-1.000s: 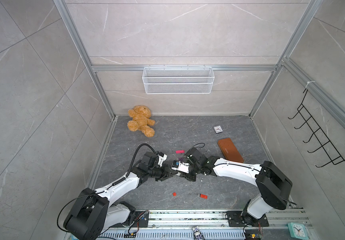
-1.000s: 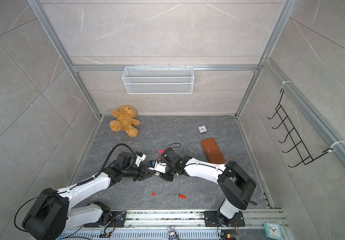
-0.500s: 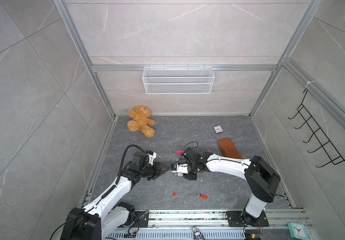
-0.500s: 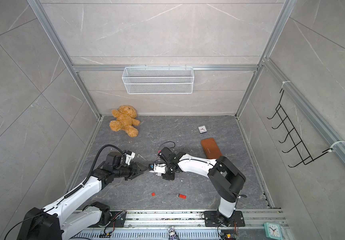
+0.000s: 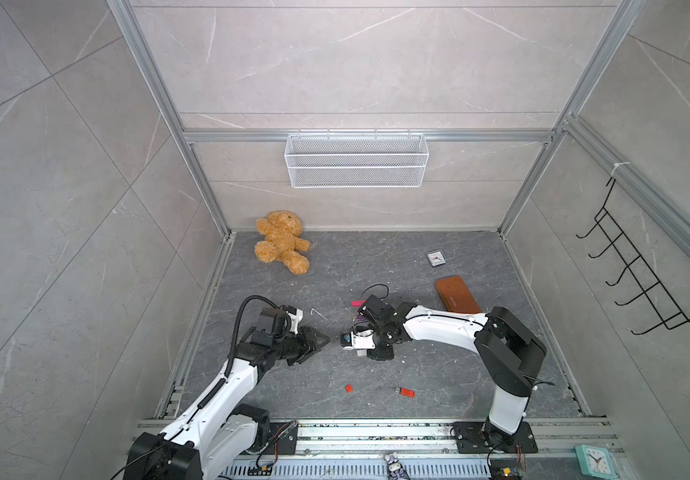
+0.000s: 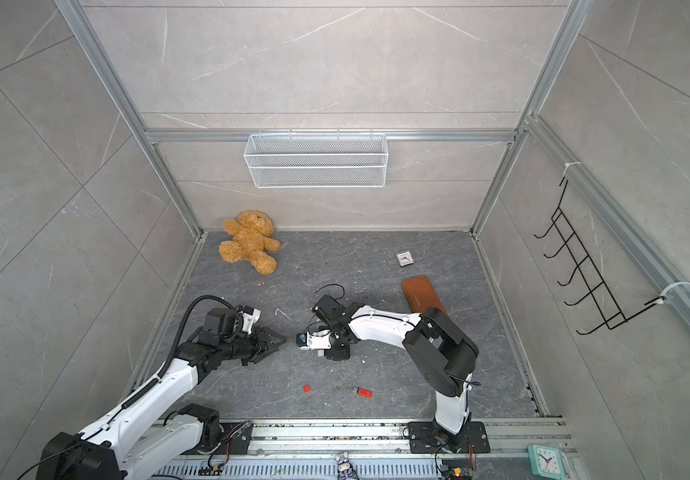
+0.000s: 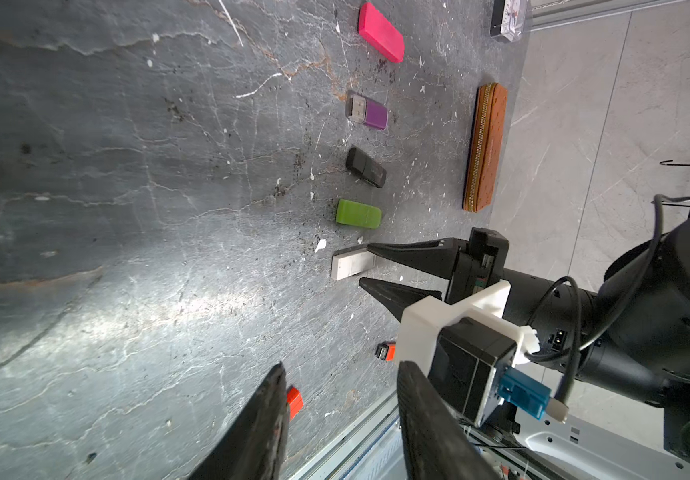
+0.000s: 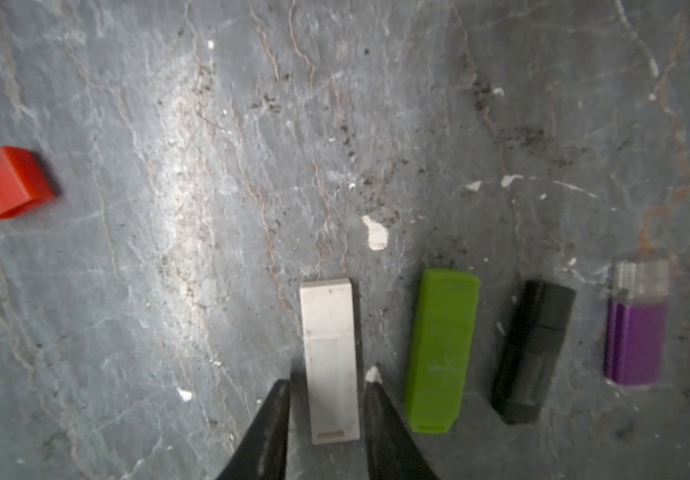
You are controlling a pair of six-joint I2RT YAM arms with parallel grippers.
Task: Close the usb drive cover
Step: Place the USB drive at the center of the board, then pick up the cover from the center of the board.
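Right wrist view: white usb drive [image 8: 331, 361] on floor [image 8: 168, 124] beside green drive [image 8: 439, 353], between parted tips of right gripper [image 8: 328, 381], gaps both sides. Too small to tell in top views. Left gripper [image 7: 341, 365] open, empty

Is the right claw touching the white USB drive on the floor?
Apart. The right wrist view shows the right claw open astride the white USB drive, a thin strip of floor showing on each side.

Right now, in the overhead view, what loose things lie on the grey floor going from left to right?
In a top view: teddy bear → red cap → red USB drive → brown case.
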